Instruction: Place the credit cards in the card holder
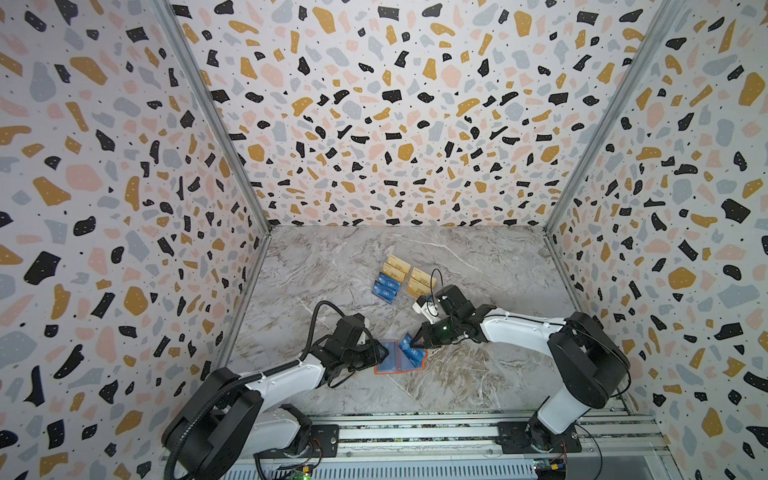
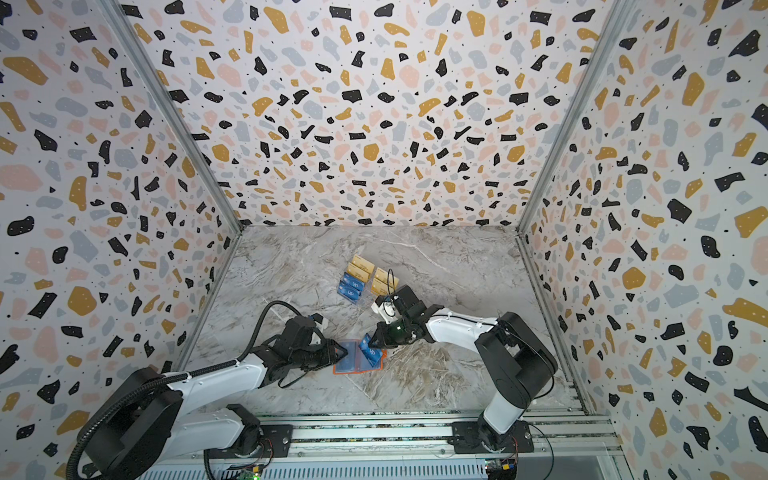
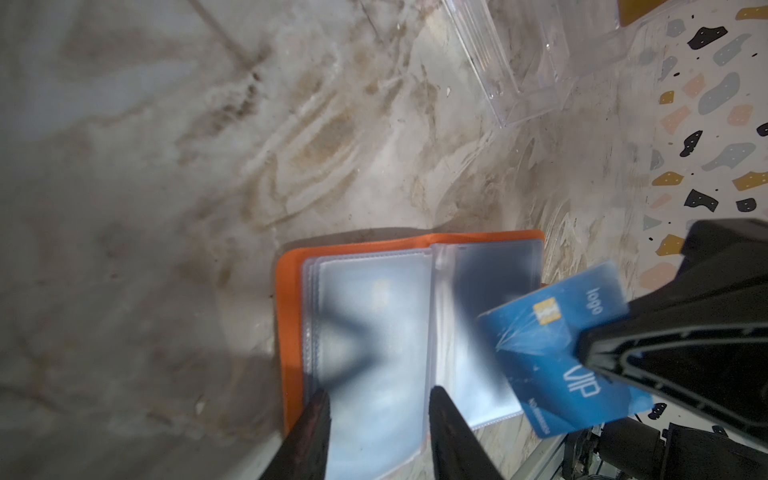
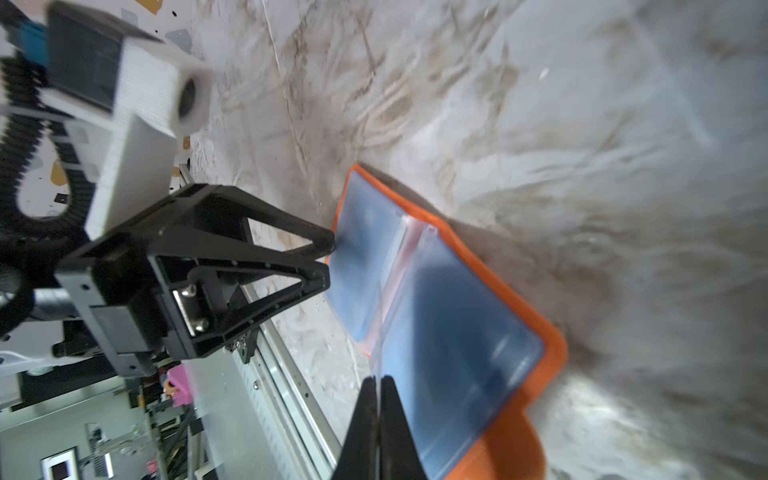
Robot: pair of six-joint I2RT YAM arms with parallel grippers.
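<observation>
Right gripper (image 4: 378, 399) is pinched tight on a tilted blue VIP card (image 3: 557, 357), corner over the nearest sleeve of the open orange card holder (image 3: 284, 332). Left gripper (image 3: 380, 405), jaws partly apart and gripping nothing, straddles the opposite sleeve. Beyond the right gripper, a clear acrylic rack (image 3: 511, 83) carries gold cards (image 1: 397, 266) and blue cards (image 1: 386, 289). Bare marble table (image 1: 478, 257) surrounds the holder.

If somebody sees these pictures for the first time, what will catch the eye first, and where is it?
The bright orange card holder lies open on the marble table, near the front, between both arms. Over it, the shut jaws of the right gripper hold a blue VIP card tilted. Farther back a clear rack shows gold cards and more blue cards, and loud terrazzo walls stand on three sides.
</observation>
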